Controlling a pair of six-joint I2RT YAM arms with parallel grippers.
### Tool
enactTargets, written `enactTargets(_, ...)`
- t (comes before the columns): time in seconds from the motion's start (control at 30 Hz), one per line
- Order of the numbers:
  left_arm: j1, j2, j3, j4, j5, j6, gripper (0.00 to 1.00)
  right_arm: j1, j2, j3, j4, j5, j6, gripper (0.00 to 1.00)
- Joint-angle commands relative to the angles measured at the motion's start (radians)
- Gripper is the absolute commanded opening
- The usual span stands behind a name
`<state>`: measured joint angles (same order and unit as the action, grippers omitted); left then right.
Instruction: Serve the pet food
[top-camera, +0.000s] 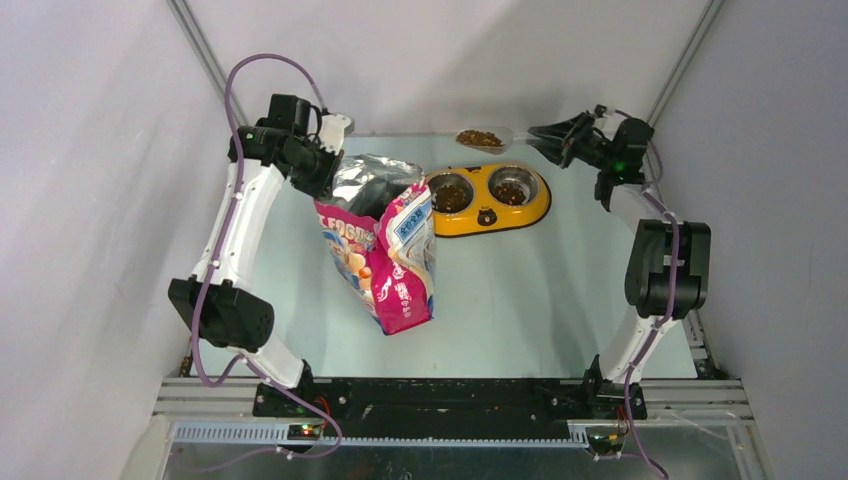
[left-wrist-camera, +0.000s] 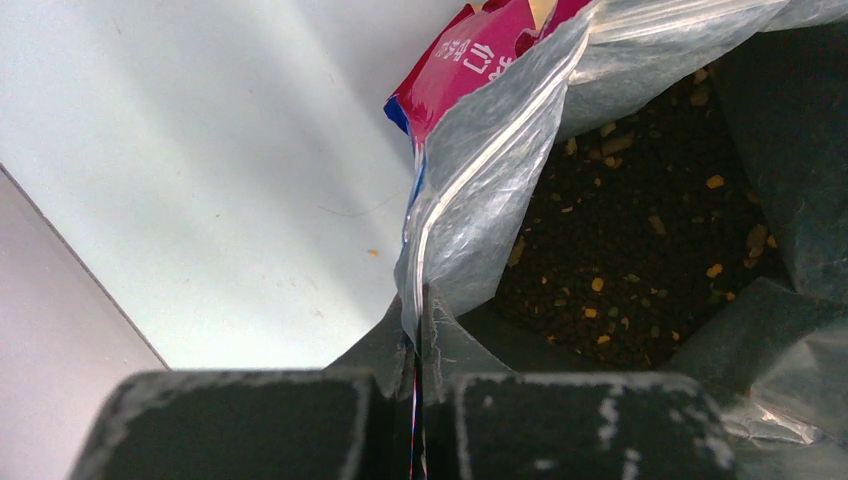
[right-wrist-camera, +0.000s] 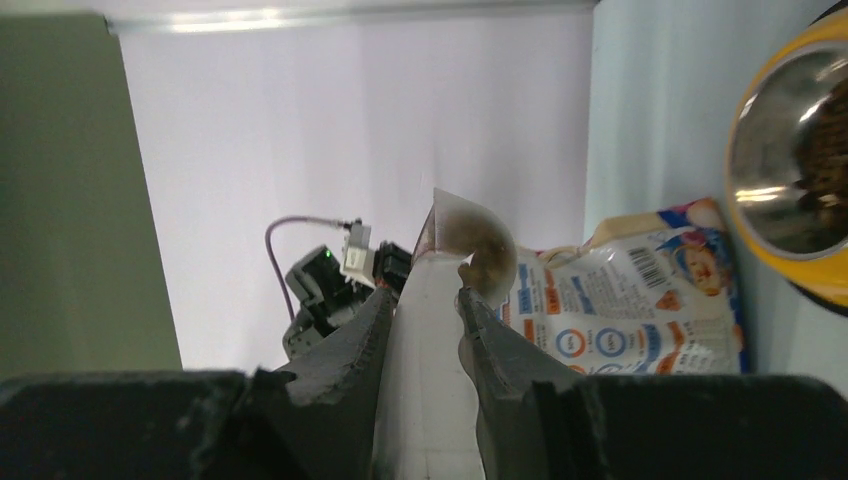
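Note:
The pink-and-blue cat food bag (top-camera: 385, 250) stands open at the table's middle left, silver lining showing. My left gripper (top-camera: 318, 165) is shut on the bag's rim (left-wrist-camera: 440, 230) at its far left edge. Brown kibble (left-wrist-camera: 640, 240) fills the bag's inside. My right gripper (top-camera: 545, 135) is shut on the handle (right-wrist-camera: 430, 330) of the clear plastic scoop (top-camera: 483, 139), which hangs level behind the bowl with kibble (right-wrist-camera: 485, 255) in its cup. The yellow double bowl (top-camera: 488, 198) holds kibble in both steel cups.
Grey walls close in the table on the left, back and right. The bowl sits just right of the bag's top. The right arm's elbow (top-camera: 668, 265) stands over the table's right edge.

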<state>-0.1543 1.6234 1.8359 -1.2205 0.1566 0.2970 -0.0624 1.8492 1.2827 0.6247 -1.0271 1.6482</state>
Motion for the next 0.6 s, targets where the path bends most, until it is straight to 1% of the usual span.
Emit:
enactTargets(0.0, 0.018, -0.022, 0.013, 0.016, -0.025, 0.014, 0.0, -0.089, -0.037, -0.019, 0.049, 0.033, -0.034, 0.0)
enactTargets(0.2, 0.018, -0.021, 0.011, 0.018, -0.019, 0.01, 0.0, -0.17, -0.019, -0.041, 0.039, 0.045, -0.08, 0.0)
enactTargets(0.33, 0.017, -0.02, 0.009, 0.016, -0.016, 0.006, 0.0, -0.211, -0.004, -0.06, 0.003, 0.06, -0.128, 0.0)
enactTargets(0.57, 0.016, -0.024, 0.002, 0.016, -0.011, 0.002, 0.0, -0.26, 0.013, -0.065, -0.154, 0.09, -0.284, 0.0)
